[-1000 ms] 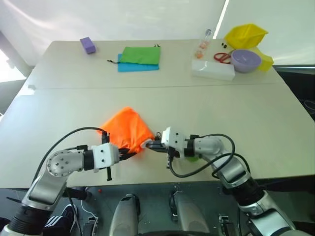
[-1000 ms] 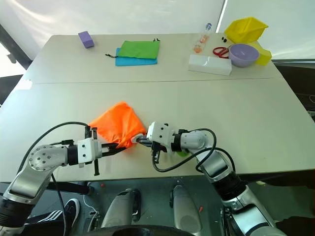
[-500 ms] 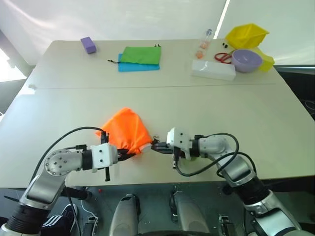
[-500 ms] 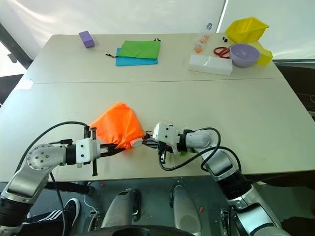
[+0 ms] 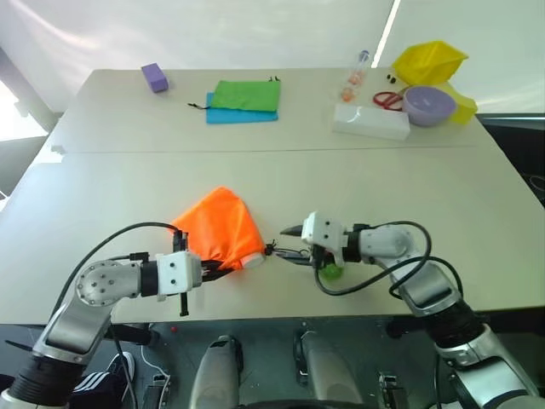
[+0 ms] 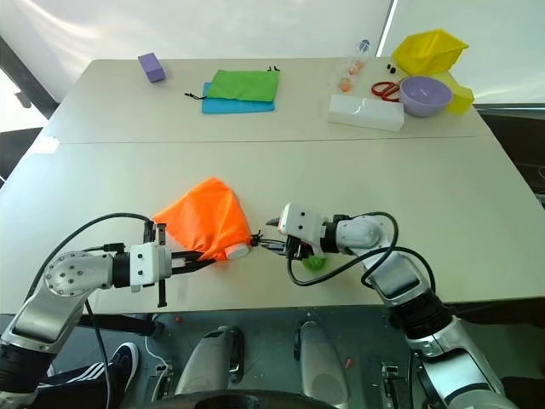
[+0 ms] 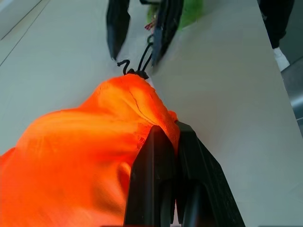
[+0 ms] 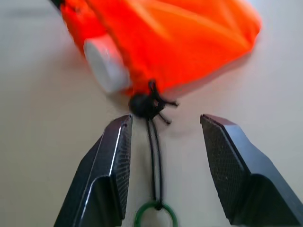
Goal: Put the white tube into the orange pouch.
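Jaws clamped on one side, parted on the other: the left gripper (image 7: 171,156) pinches a fold of the orange pouch (image 5: 220,232) near its mouth, while the right gripper (image 8: 164,142) stands half open with nothing gripped in its fingers, just to the right of the mouth. The pouch lies at the near edge of the long pale table (image 5: 281,183), well apart from the green pouch (image 5: 245,95) at the far side. The white tube (image 8: 106,64) sits mostly inside the pouch, its round cap poking out at the mouth on the right, beside the knot of the black cord (image 8: 155,156), which runs on to a green toggle (image 8: 155,218) between the right fingers. To my eye the tube is nearly home but not fully in. Doing this well likely means holding the fabric steady on the left, nudging the cap inward with a right fingertip, and keeping clear of the cord so the mouth is not dragged shut.
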